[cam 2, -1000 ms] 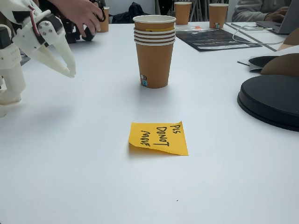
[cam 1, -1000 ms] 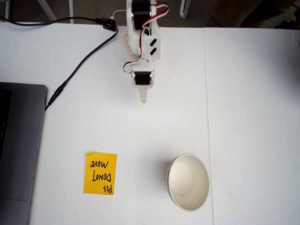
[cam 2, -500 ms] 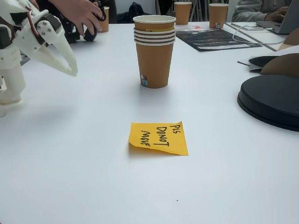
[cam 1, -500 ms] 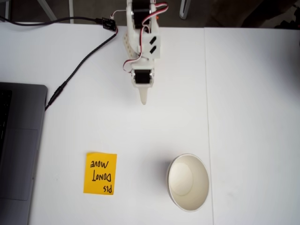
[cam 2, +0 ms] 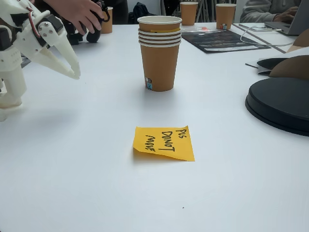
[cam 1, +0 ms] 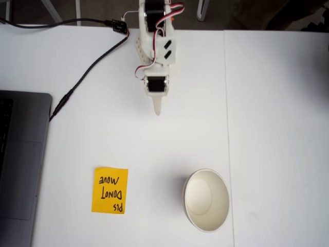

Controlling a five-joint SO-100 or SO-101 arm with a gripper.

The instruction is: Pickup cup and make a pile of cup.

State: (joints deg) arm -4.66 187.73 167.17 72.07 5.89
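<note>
A: Containers first. In a fixed view from above, the pile of cup (cam 1: pixel 206 199) stands upright on the white table (cam 1: pixel 267 128), low and right of centre. White inside, nothing in it that I can see.

B: The low fixed view adds the outside: the pile of cup (cam 2: pixel 160 52) is brown on its wall, with several rolled rims stacked near the top and a small printed mark close to the base. So more than one cup nested, exact count uncertain.

A: From above those rims barely separate. That view does give the laptop (cam 1: pixel 19 164) at the left edge and the black cable (cam 1: pixel 87 69).

B: The side view gives a person's hand (cam 2: pixel 77 12) at the far left, more cups (cam 2: pixel 189 12) behind, and a black disc (cam 2: pixel 282 104) on the right.

A: Sticky note (cam 1: pixel 110 190) lies flat, left of the pile and apart from it.

B: Gripper (cam 2: pixel 73 73) is well away from the pile, above the table, holding nothing. Jaws look closed or nearly so; I cannot tell for certain.
</note>
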